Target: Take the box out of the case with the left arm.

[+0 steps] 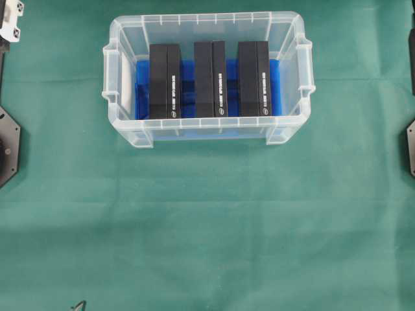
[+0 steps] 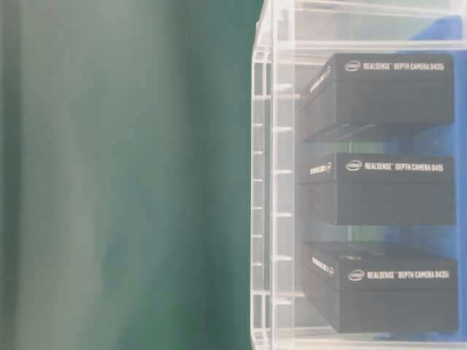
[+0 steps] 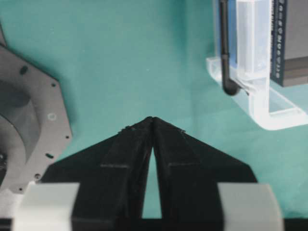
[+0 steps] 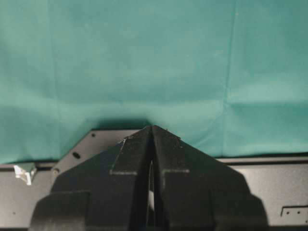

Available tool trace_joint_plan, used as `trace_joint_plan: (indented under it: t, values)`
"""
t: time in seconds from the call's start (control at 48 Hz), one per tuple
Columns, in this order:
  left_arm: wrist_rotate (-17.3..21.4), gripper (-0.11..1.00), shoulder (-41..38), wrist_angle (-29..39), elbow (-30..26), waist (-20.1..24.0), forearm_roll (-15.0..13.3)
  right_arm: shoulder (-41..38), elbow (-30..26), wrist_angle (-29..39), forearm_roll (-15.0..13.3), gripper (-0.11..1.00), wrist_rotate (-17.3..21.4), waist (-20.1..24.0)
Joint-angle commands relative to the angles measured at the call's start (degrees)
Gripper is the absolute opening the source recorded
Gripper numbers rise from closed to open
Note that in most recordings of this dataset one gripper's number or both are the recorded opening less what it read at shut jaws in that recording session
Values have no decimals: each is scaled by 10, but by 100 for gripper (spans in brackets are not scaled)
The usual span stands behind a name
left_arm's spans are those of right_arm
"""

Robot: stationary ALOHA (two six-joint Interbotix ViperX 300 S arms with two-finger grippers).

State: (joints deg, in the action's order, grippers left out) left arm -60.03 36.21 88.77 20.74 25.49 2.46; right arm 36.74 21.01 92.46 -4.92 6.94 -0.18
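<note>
White print on the three black boxes read "REALSENSE DEPTH CAMERA D435i" on the left box (image 1: 165, 81) and the right box (image 1: 253, 78), and what looked like "D435" on the middle box (image 1: 210, 79), each beside a small oval Intel logo. All three stood side by side, apart from one another, on the blue lining (image 1: 187, 97) inside the clear case (image 1: 205, 134). The case sat on a green cloth (image 1: 207, 227) that covered the whole table and showed soft creases. The left gripper (image 3: 152, 120) hovered over bare cloth with its fingertips touching and a narrow gap further back, holding nothing; a corner of the case lay to its upper right. The right gripper (image 4: 152, 128) had its tips pressed together, also empty. In the overhead view only slivers of both arms showed at the edges.
</note>
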Motion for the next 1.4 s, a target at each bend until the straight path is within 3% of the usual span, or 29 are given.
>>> trace_joint_plan:
  t: [0.0, 0.208, 0.333, 0.479, 1.104, 1.374]
  values:
    - [0, 12, -1, -2, -5, 2, 1, -1, -14, 0, -2, 0, 0, 0]
    - [-1, 71, 0, -2, -5, 3, -4, -1, -13, 0, -2, 0, 0, 1]
    - [-9, 91, 0, -2, -5, 2, -4, -1, -14, 1, -3, 0, 0, 1]
    - [-25, 91, 0, -2, -5, 3, -4, -3, -14, 0, -3, 0, 1, 1]
    - [-30, 91, -4, -2, -4, 2, -4, -6, -14, 0, -3, 0, 1, 1]
    - [-61, 91, -39, -2, -21, -26, -6, -7, -15, 0, -2, 0, 2, 1]
